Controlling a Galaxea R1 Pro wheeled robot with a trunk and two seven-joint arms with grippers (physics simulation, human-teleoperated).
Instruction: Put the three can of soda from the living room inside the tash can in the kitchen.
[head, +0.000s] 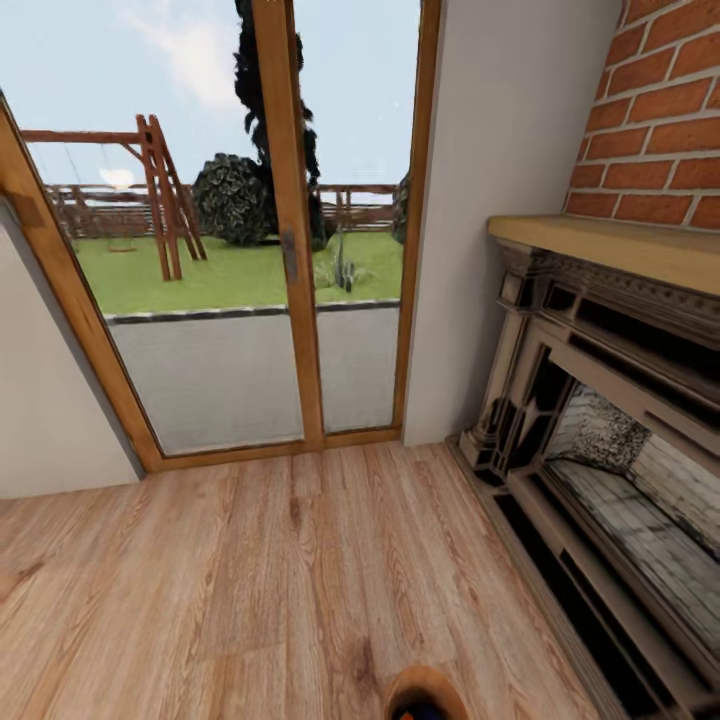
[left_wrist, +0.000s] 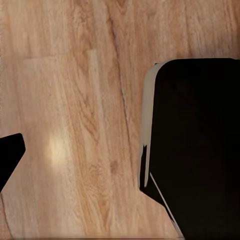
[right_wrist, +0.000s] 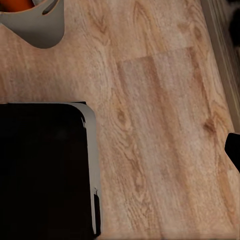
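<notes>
The floor is grained wood with a soft sheen. Glass doors have smooth wooden frames. At two o'clock, rough red brick tops a dark carved fireplace.

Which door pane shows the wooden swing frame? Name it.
The left pane; the swing frame stands behind it, while the right pane shows fence and grass.

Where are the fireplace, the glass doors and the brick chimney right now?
fireplace (head: 600, 420): head view, on its dark carved frame.
glass doors (head: 290, 260): head view, on the middle wooden post.
brick chimney (head: 660, 120): head view, on the red brick face.
</notes>
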